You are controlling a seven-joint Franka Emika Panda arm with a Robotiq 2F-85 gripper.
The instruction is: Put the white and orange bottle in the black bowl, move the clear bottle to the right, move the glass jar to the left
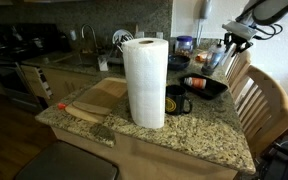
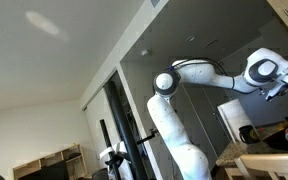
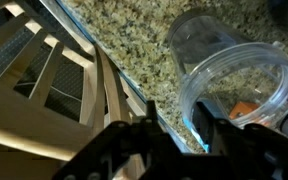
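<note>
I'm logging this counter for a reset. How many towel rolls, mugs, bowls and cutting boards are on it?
towel roll: 1
mug: 1
bowl: 1
cutting board: 1
Total: 4

Camera layout.
Exterior views: across the counter [image 1: 204,128]; upward at the arm [image 2: 182,138]. Wrist view: close over the counter edge.

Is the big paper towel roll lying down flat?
No, the paper towel roll stands upright on the speckled counter in an exterior view.
</note>
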